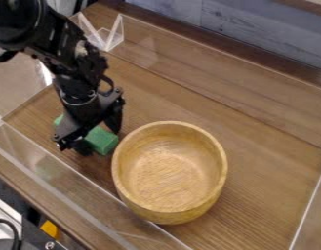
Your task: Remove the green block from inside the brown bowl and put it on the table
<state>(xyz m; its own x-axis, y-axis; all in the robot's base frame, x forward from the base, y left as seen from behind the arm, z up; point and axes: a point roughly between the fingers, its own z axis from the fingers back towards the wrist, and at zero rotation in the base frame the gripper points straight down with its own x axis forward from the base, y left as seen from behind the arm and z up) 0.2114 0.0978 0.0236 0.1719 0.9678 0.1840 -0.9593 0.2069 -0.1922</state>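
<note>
1. The desk [241,107]: one wood-grain top, with clear acrylic walls around its edges. The near-left wall runs close beside the arm, so an outward swing on the way up could clip it.

2. The brown bowl [171,171]: one, round and thick-rimmed, and its inside looks empty. Its left rim sits just beside the block; if the block gets nudged rightward it could ride up against that rim or knock the bowl out of place.

3. The end effector [89,132]: one, pointing steeply down with its dark fingers spread apart, released rather than clamped. They straddle the block closely, and whether a pad touches it cannot be told. The likeliest mishap, as I judge it, is a tilted lift that lets one finger drag or flip the block.

4. The green block [98,143]: one small bright-green bar, out of the bowl and lying on the desk between the fingers, left of the bowl. Being light and flat, it would slide easily at any sideways brush.
</note>
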